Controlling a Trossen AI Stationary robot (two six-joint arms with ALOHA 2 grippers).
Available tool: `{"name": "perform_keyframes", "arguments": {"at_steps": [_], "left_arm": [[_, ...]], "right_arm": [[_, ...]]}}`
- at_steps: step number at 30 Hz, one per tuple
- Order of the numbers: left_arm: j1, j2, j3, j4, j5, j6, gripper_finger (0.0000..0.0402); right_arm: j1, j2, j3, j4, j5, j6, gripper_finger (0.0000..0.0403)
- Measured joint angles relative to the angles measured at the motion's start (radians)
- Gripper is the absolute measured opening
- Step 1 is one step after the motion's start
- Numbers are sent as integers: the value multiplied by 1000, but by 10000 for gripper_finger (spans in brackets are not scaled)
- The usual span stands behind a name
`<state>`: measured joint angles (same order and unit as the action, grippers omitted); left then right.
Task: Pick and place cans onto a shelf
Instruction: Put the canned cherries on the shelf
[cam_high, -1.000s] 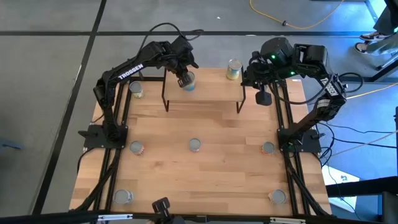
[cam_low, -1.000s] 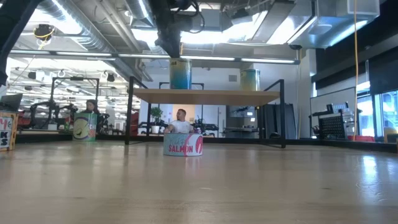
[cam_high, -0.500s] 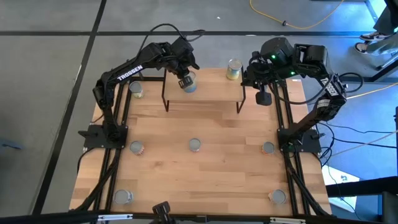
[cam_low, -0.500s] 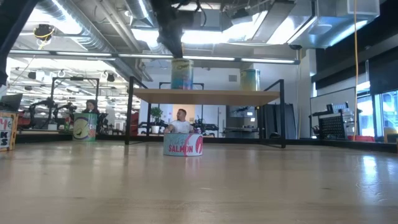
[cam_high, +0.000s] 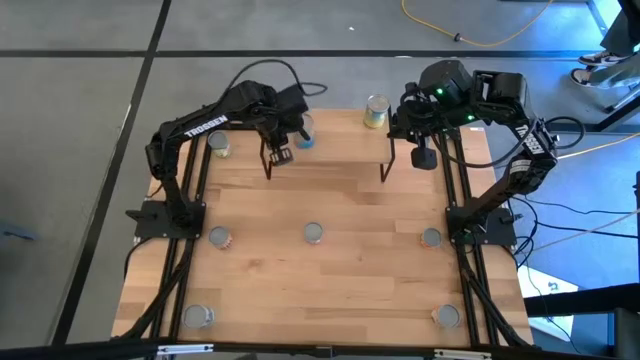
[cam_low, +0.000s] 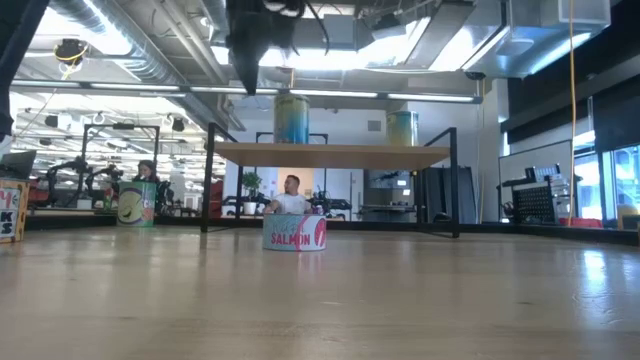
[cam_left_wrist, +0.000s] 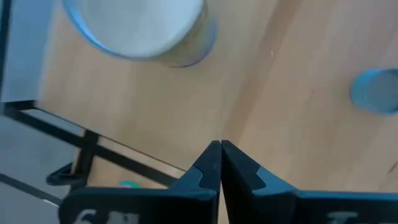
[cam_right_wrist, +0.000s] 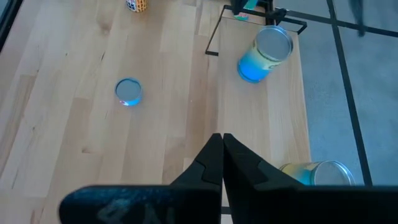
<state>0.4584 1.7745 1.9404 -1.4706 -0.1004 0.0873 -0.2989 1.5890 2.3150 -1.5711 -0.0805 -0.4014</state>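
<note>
The shelf (cam_high: 340, 145) stands at the table's far middle. Two cans stand upright on it: a blue one (cam_high: 304, 130) toward its left end and a yellow-green one (cam_high: 376, 110) at its far right corner; the low view shows them as the blue can (cam_low: 291, 118) and the yellow-green can (cam_low: 402, 128). My left gripper (cam_high: 280, 153) hangs shut and holds nothing, above the shelf's near left part, beside the blue can (cam_left_wrist: 140, 25). My right gripper (cam_high: 422, 157) waits shut, just off the shelf's right end. Several more cans stand on the table.
A can (cam_high: 219, 145) stands left of the shelf. Three cans stand in a row across the table's middle: left (cam_high: 219, 237), centre (cam_high: 313, 233), right (cam_high: 431, 237). Two more stand at the near corners (cam_high: 197, 316) (cam_high: 446, 316). Black rails run along both sides of the table.
My left gripper has come off the blue can's top and drawn away toward the table's near left, tipping more steeply downward. The blue can stays upright on the shelf where it stood.
</note>
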Motion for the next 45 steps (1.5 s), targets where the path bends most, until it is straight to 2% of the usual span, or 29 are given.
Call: {"name": "perform_keyframes", "arguments": {"at_steps": [5, 9, 16, 20, 32, 35, 40, 45], "left_arm": [[30, 7, -82, 64, -9, 28, 0], [57, 7, -135, 211, -16, 54, 0], [99, 6, -146, 243, -5, 74, 0], [99, 6, -146, 285, 49, 79, 0], [87, 6, -146, 444, 65, 171, 0], [86, 6, -146, 437, 65, 157, 0], [87, 6, -146, 318, 66, 152, 0], [86, 25, -146, 339, 67, 173, 0]], "right_arm": [[0, 0, 0, 0, 49, 2, 7], [0, 0, 0, 0, 108, 5, 7], [0, 0, 0, 0, 113, 6, 7], [0, 0, 0, 0, 113, 6, 7], [0, 0, 0, 0, 113, 7, 7], [0, 0, 0, 0, 113, 7, 7], [0, 0, 0, 0, 113, 7, 7], [0, 0, 0, 0, 114, 7, 7]]}}
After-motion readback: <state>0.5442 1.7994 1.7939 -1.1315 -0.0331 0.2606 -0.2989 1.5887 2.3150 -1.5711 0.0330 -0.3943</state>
